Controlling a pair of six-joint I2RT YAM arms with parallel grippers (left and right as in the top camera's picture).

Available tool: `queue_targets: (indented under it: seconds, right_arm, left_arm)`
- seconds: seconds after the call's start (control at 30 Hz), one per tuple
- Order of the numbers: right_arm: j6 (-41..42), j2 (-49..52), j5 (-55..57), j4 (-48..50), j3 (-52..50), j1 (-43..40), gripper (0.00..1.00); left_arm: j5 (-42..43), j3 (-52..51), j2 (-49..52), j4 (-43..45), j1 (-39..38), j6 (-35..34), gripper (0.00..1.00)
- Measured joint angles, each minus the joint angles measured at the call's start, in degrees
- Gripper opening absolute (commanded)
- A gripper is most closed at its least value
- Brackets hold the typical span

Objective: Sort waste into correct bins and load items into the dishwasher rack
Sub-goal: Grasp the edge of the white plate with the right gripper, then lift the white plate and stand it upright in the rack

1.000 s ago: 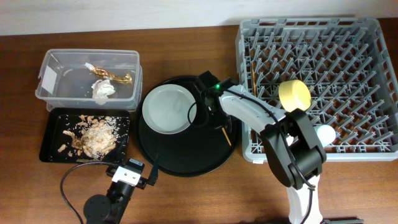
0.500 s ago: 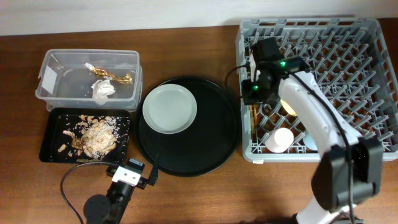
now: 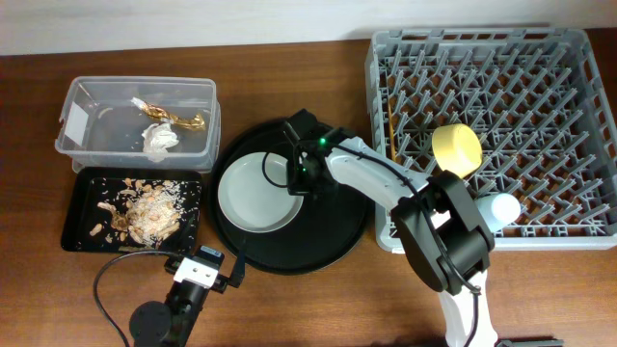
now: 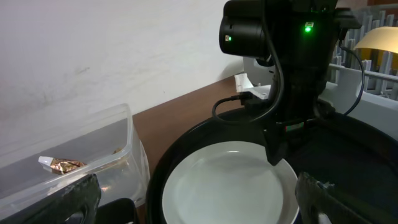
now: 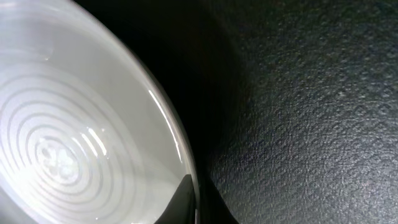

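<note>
1. Pale grey round plate [image 3: 253, 193] — the one item seen outside the rack. Lying on the large round black tray [image 3: 328, 241], right edge directly beneath the right gripper [image 3: 301, 179].
2. In the right wrist view, dark fingertips [image 5: 180, 200] set either side of the plate's rim with a narrow gap. Cannot tell whether truly pinching it or only straddling it.
3. To that gripper's right, the large square grey plastic dishwasher rack [image 3: 381, 58], partly loaded:
   - yellow bowl [image 3: 456, 146] among the pegs
   - thin wooden chopstick [image 3: 391, 130] along the near-left side
   - small pale-bluish cup [image 3: 503, 206] past the arm's elbow
   - pink cup and second chopstick not made out, possibly behind the arm
4. To its left, beyond the plate:
   - clear plastic rectangular tub [image 3: 135, 82] holding the crumpled white tissue [image 3: 159, 138] and the shiny gold-brown wrapper [image 3: 181, 120]
   - just in front of the tub, the shallow black rectangular tray [image 3: 72, 207] with brownish crumbly food scraps [image 3: 145, 212]
   - no loose waste seen elsewhere, so sorting looks finished
5. Left gripper [image 4: 196, 186] close to the two black trays, toward the table's front edge. Fingers spread wide, holding nothing.
6. Judged remaining: secure the rim, lift, and stand the plate between the pegs — likely the last load.
</note>
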Motion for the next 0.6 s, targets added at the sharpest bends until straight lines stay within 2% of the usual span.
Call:
queue_targets:
  seconds: [0.07,0.17,0.23,0.27,0.37,0.4,0.5,0.6]
  right_arm:
    - [-1.9,-2.8,0.5,-3.1,-0.7,-1.3,0.04]
    - [-6.5,-20.9,9.2,-6.5,-1.1,-8.8,0.04]
    - [-13.6,-36.7,31.6,-9.8,-0.9,-16.4,0.04]
    - [-16.3,-39.4,43.4,-9.6,-0.8,-19.2,0.04]
    - [-19.2,-37.3,64.7,-6.4,-0.8,-28.5,0.04]
    - [-20.0,-36.3,67.0,-4.7,-0.8,-29.9,0.04]
    - [-29.9,-28.2,73.9,5.2,-0.9,-34.3,0.04]
    - [-36.2,-19.7,75.1,6.8,-0.9,-35.5,0.04]
  left_arm:
    - [0.0,0.0,0.0,0.0,0.0,0.0,1.00]
    - [0.0,0.0,0.0,0.0,0.0,0.0,1.00]
    - [0.0,0.0,0.0,0.0,0.0,0.0,1.00]
    - [0.0,0.0,0.0,0.0,0.0,0.0,1.00]
    - [0.0,0.0,0.0,0.0,0.0,0.0,1.00]
    - [0.0,0.0,0.0,0.0,0.0,0.0,1.00]
    - [0.0,0.0,0.0,0.0,0.0,0.0,1.00]
    - [0.0,0.0,0.0,0.0,0.0,0.0,1.00]
